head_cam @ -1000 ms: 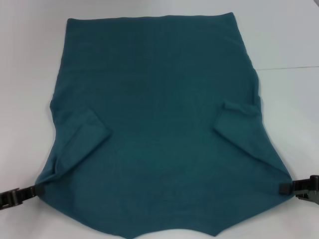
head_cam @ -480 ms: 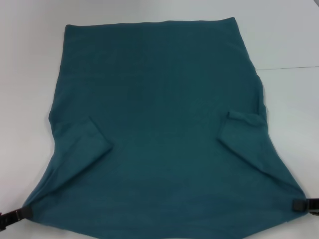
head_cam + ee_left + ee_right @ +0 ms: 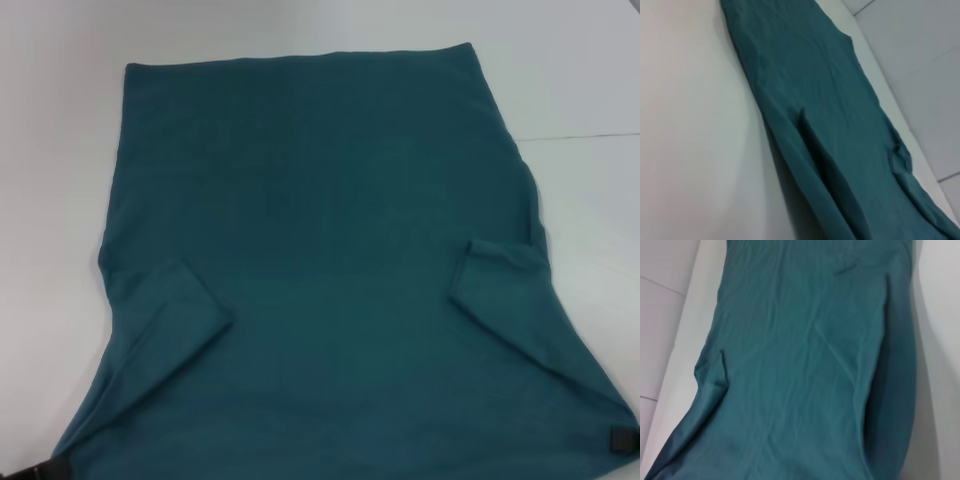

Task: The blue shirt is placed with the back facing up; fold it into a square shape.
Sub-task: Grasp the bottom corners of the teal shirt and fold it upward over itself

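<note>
Blue shirt [image 3: 320,260] spread on white surface [image 3: 60,150], sleeves folded inward. Left end effector [image 3: 40,470] clamps near-left corner; right end effector [image 3: 622,440] clamps near-right corner.

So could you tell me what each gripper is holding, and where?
The left gripper and right gripper each pinch a near corner of the blue shirt.

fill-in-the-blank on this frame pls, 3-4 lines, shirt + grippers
1. The blue shirt lies on a ____ table.
2. Both short sleeves are folded ____ onto the shirt's body.
3. The left gripper and right gripper hold the shirt's two ____ corners.

Missing words: white; inward; near
</note>
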`<state>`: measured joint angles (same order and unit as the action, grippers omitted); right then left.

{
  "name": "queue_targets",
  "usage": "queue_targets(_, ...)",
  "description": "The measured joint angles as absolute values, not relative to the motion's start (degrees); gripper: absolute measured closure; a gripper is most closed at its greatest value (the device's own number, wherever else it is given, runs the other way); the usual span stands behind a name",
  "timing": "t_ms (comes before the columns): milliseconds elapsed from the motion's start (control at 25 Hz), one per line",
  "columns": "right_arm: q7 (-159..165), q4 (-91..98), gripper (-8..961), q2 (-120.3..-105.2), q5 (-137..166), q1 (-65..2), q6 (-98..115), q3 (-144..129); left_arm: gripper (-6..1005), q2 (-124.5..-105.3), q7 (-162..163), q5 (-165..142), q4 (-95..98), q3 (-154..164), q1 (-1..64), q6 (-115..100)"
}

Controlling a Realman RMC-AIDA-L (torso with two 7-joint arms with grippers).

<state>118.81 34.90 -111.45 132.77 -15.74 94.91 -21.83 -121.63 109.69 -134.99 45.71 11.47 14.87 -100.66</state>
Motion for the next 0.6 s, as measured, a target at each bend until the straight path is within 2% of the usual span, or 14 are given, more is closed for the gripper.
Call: queue_targets(600,118.7,35.0,888,-109.88,134.6,-11.9,98.3,-18.8,950,-122.29,109.5,-134.8,47.3,8.7,12.1,-107.8)
